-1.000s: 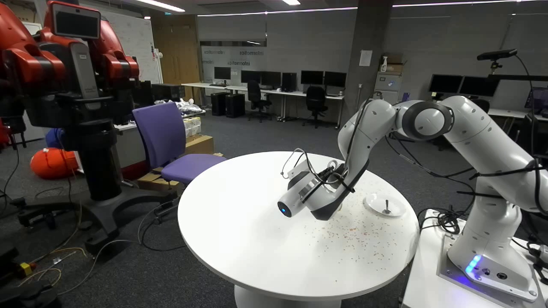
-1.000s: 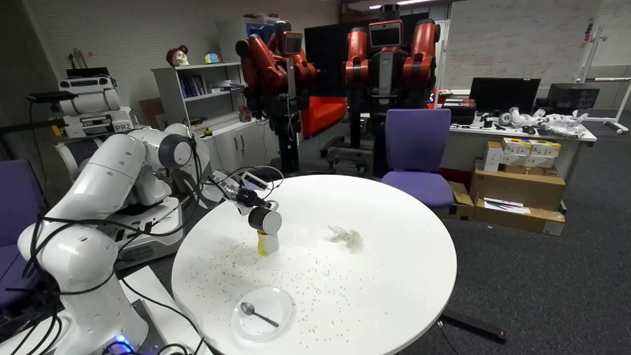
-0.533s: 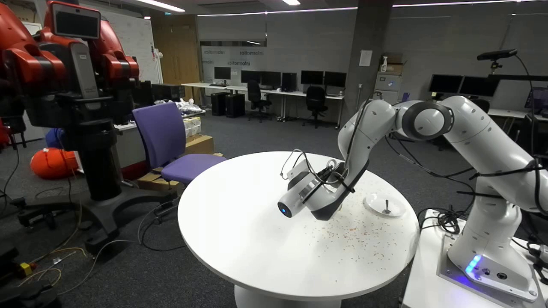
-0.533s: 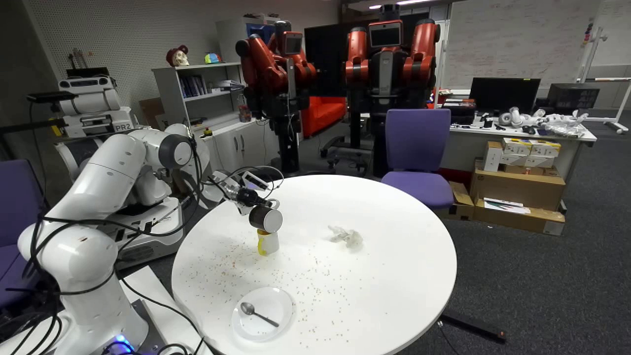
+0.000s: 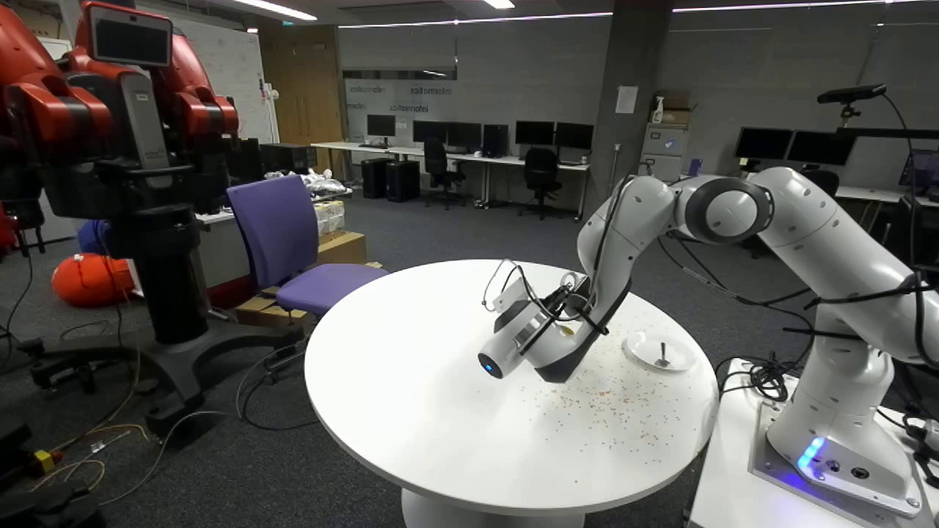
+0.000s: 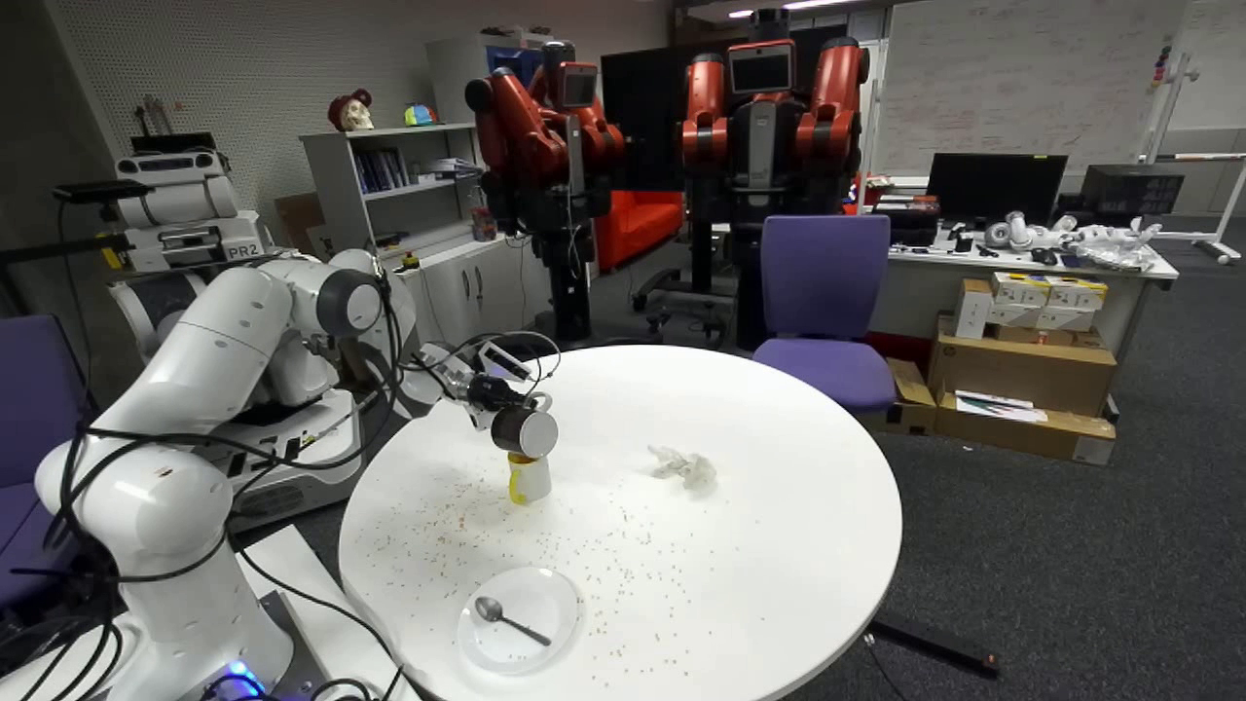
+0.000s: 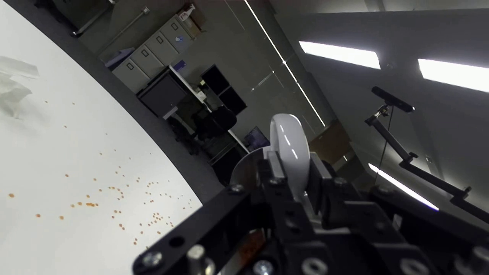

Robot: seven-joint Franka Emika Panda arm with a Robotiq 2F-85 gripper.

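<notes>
Your gripper (image 7: 298, 168) is clamped on the white handle (image 7: 292, 152) of a mug (image 6: 521, 431); in the wrist view you see one finger pressed to each side of it. You have the mug up in the air over the round white table (image 6: 779, 487), tipped on its side, and in an exterior view it shows a dark wall and one round white end. You cannot tell whether that end is its base or its mouth. Right below the mug, upright on the table, is a cup (image 6: 531, 482), white with a yellow patch; whether the two touch, you cannot make out. In an exterior view your arm (image 5: 638, 220) blocks most of your sight of both. Small crumbs (image 7: 89, 204), orange in the wrist view, lie strewn over the table around the cup and the plate (image 6: 545, 594). That plate sits near the table's edge on the side of your arm's base, with a spoon (image 6: 516, 626) resting in it. Well apart from the plate, and beside the cup with a gap between them, you have some crumpled plastic (image 6: 686, 469) on the tabletop. Behind the table, in both exterior views, you can see a purple chair (image 6: 827, 292) and a red robot (image 6: 769, 136), and boxes (image 6: 1027, 355) are piled near the chair.
</notes>
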